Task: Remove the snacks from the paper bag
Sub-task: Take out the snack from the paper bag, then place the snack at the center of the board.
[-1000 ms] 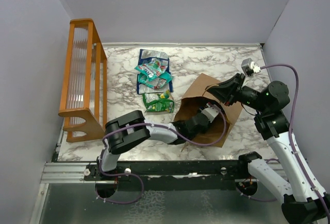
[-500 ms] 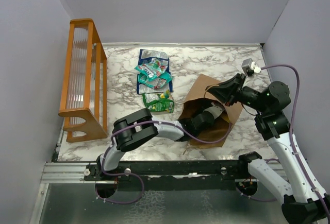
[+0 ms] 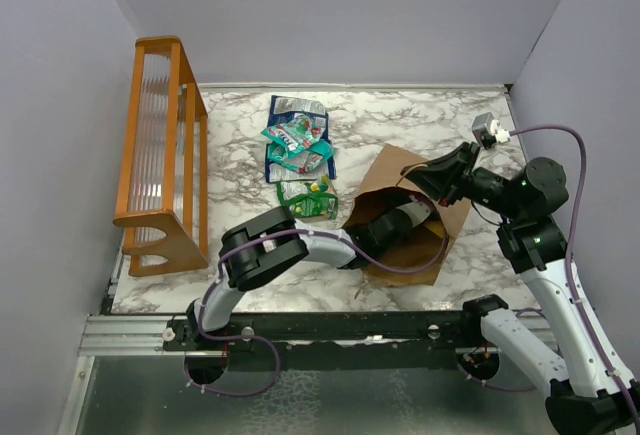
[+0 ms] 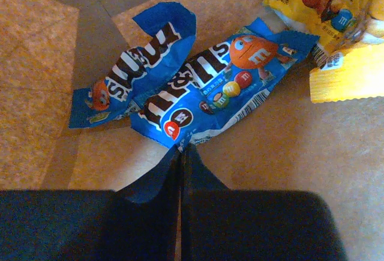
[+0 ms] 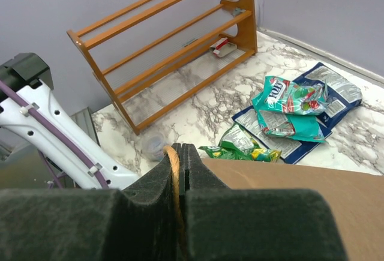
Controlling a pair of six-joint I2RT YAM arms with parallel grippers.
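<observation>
The brown paper bag (image 3: 398,167) lies on its side on the marble table, mouth toward the left. My right gripper (image 5: 180,148) is shut on its twisted handle (image 5: 174,174) and holds the mouth up. My left gripper (image 4: 182,148) is deep inside the bag, shut on the near edge of a blue snack packet (image 4: 222,84). A second blue packet (image 4: 135,69) and a yellow one (image 4: 336,9) lie beside it on the bag's floor. Outside the bag lie a dark blue packet (image 3: 293,115), teal ones (image 3: 298,145) and a green one (image 3: 308,198).
An orange wooden rack (image 3: 160,155) stands along the left wall. A small clear round cap (image 5: 155,147) sits on the marble near the bag's mouth. Grey walls close in the table on three sides.
My left arm has pushed further into the bag, and its jaws have closed on the blue packet's edge. The right gripper has kept its hold on the handle.
</observation>
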